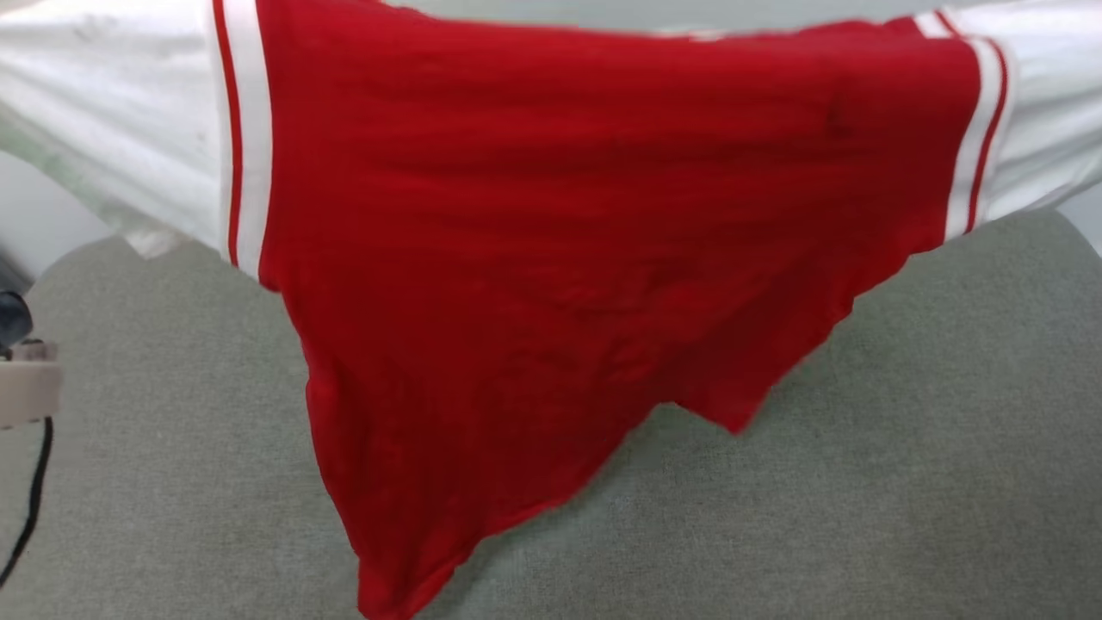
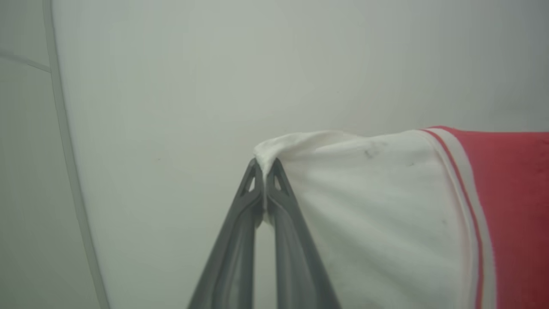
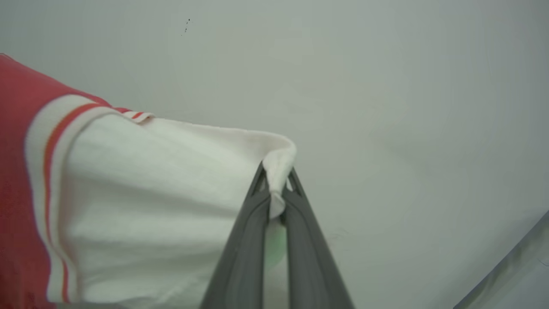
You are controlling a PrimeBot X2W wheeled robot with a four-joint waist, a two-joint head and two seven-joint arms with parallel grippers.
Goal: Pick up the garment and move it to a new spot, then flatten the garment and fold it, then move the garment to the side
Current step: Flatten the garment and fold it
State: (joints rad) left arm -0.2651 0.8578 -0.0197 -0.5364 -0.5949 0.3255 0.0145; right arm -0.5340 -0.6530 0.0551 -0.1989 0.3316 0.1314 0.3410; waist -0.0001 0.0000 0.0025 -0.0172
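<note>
I hold the garment (image 1: 551, 215) in the air, stretched wide between my two hands, above a grey cloth surface (image 1: 947, 430). The head view gives me the big red body of it. The upper edge runs nearly straight across the top, and the lower part hangs down in a slanted line to one low corner at the bottom of the picture. Whether this corner touches the grey surface, I cannot tell.

On each side of the red body there is a red-white striped trim (image 1: 245, 129) and then a white sleeve, one on my left (image 1: 103, 129) and one on my right (image 1: 1050, 112).

The wrist views give me the pinch itself. My left gripper (image 2: 265, 165) is closed tight on the folded edge of the left sleeve, which spreads from the fingertips to the trim and the red cloth (some small dark marks (image 2: 369, 153) are on the white). My right gripper (image 3: 276, 171) is clamped on a bunched bit of the right sleeve, and a little cloth comes down between the two fingers. Behind both hands is a pale plain wall (image 2: 171, 86).

At the left edge of the head view I see a beige object (image 1: 26, 387) and a thin black cable (image 1: 30, 508), apart from the garment.
</note>
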